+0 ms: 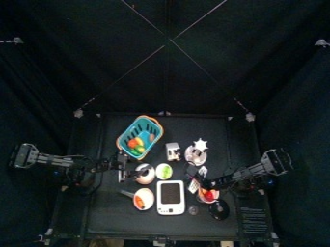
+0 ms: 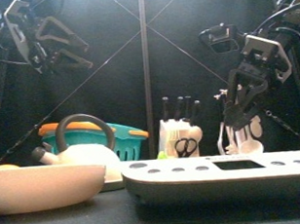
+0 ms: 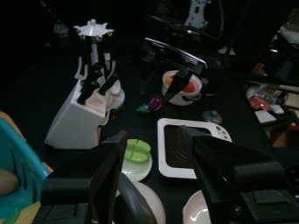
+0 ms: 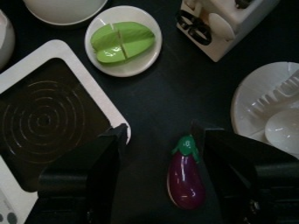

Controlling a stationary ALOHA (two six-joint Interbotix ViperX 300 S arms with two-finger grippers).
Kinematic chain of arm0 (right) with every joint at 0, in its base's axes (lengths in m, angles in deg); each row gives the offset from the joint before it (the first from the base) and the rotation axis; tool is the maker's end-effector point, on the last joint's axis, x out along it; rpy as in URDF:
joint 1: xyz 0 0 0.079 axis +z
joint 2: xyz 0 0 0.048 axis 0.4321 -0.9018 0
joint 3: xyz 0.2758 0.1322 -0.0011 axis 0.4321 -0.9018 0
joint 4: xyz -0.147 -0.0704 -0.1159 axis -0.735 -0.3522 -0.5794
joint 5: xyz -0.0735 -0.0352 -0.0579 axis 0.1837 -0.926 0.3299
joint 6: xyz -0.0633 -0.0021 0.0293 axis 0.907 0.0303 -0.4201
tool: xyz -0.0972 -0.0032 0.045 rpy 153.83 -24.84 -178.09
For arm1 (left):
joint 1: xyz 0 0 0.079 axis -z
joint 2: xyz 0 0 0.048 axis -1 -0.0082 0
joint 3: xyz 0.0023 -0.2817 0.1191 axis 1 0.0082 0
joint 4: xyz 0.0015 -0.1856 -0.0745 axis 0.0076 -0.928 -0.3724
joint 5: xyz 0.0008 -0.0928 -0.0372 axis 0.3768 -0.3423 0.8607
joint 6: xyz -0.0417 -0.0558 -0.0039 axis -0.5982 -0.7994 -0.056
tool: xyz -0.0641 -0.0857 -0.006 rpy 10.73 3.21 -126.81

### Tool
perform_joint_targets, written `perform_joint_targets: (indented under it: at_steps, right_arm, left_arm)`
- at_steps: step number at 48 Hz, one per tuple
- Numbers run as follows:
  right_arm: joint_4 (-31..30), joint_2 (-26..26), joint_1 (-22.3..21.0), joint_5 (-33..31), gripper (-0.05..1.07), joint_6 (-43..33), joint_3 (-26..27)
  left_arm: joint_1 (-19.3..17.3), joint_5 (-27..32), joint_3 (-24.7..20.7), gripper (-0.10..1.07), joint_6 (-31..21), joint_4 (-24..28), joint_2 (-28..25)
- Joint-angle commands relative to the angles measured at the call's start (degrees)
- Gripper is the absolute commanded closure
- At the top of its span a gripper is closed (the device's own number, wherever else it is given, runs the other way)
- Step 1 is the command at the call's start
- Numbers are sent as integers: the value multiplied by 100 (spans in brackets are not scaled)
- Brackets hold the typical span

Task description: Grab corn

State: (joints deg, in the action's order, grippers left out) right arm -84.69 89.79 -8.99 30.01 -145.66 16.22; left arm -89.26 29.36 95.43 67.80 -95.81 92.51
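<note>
Black curtains pen one small black table (image 1: 91, 220); one teal basket (image 1: 142, 126) stands far left, and the corn (image 1: 125, 144) seems to be the yellow bit inside it, though that is unclear. Two grippers hover, the left gripper (image 3: 163, 144) and the right gripper (image 4: 170, 140), both empty with fingers wide apart; one purple eggplant (image 4: 187, 179) lies below the right.
</note>
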Motion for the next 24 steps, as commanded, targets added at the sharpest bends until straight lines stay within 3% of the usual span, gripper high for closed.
perform_joint_targets:
  at_steps: [1,17,24]
  right_arm:
    - [-70,53,9,35,10,26,167]
    - [-290,18,53,44,10,18,105]
    - [-343,-70,53,44,10,18,53]
  left_arm:
    - [-246,202,-237,10,26,0,0]
    - [-2013,2074,-967,10,44,387,-97]
    - [-2751,2558,-1063,10,79,1222,-369]
